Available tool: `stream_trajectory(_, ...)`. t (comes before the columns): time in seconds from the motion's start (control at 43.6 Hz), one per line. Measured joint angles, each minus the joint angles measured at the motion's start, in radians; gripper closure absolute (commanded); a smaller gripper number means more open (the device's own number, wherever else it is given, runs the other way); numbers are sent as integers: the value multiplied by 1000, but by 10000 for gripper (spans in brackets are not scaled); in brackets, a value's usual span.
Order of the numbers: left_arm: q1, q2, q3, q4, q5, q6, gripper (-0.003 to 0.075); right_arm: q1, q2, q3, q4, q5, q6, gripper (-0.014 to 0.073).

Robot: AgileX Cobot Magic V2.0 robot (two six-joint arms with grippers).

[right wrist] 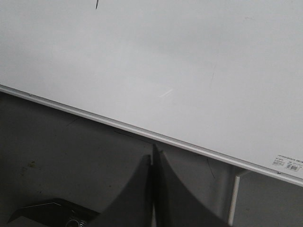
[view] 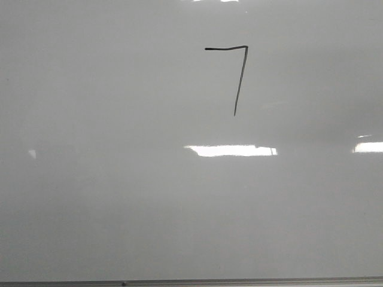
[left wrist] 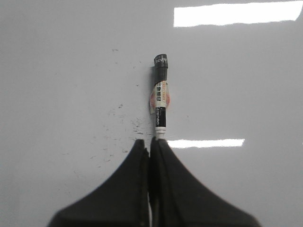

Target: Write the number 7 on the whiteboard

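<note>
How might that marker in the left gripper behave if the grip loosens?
The marker is a slim round barrel, so it would likely slip and roll. It looks rigid and light. The left gripper clamps only one end, so pressing on the whiteboard may pivot it.

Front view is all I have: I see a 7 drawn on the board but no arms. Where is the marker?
Observer: The left gripper holds the marker, shut on its lower end, over the whiteboard.
Operator: Is the cap on?
Observer: I cannot tell; the far end is dark and blurred in the left wrist view.
Operator: And the right arm?
Observer: The right gripper is shut and holds nothing. It sits off the board, past the metal frame edge, over a dark surface.
Operator: Can the right wrist camera see the 7?
Observer: Only the tip of the number 7, at the picture's edge.
</note>
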Motion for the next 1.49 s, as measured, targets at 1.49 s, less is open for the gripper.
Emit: stream_trajectory(1.49, 0, 0, 0, 0, -2, 0, 741, -294, -490, 840, -31, -931, -14, 661)
